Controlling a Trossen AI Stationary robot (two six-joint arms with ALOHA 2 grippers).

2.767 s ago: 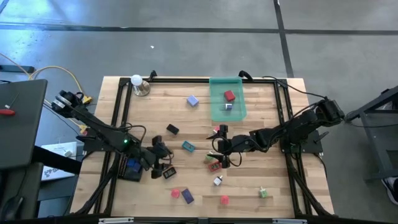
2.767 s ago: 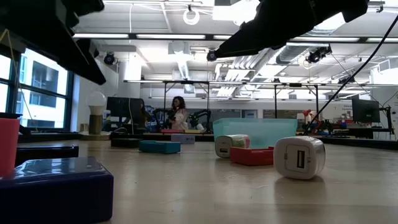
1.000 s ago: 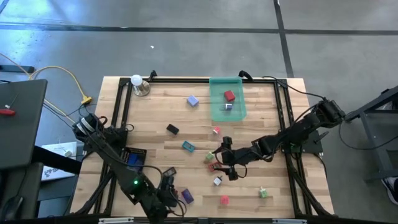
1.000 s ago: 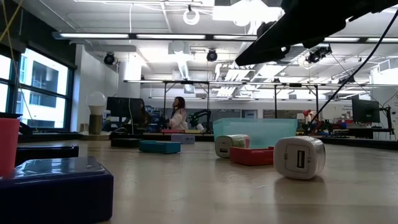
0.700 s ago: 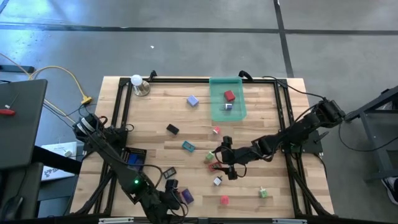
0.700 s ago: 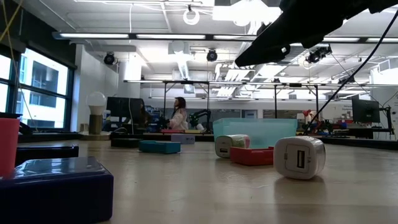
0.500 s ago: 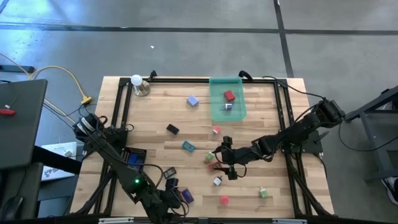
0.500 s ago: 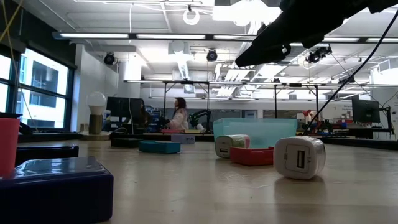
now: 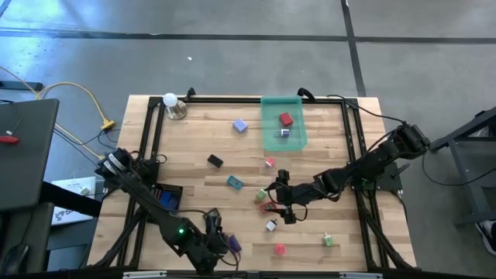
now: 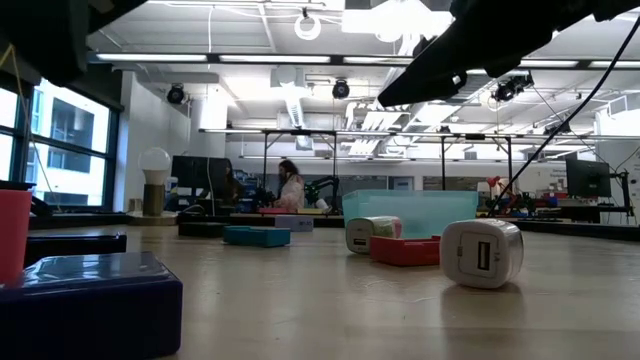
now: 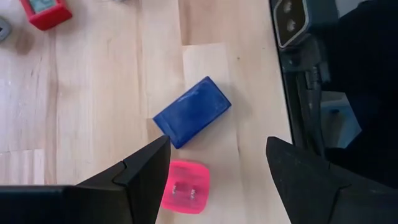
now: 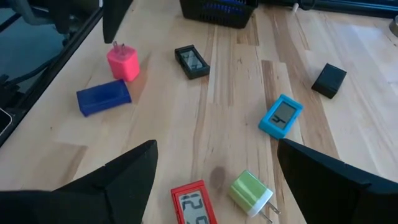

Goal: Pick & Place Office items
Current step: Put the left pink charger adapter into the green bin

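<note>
If the left gripper [image 11: 211,168], jaws spread and empty, drops as it hangs near the worktop's front edge, it risks clipping both the blue block [image 11: 192,120] and pink plug [image 11: 186,194], which nearly touch. Right gripper [image 12: 214,177], also spread and empty, hovers mid-worktop over a crowded red clock [image 12: 196,203] and green plug [image 12: 250,190]; same double-grab risk.

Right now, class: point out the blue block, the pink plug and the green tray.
blue block [image 11: 192,112]: left wrist view, middle of its top face.
pink plug [image 11: 185,195]: left wrist view, the face with the prongs.
green tray [image 9: 271,133]: high view, bare floor.
</note>
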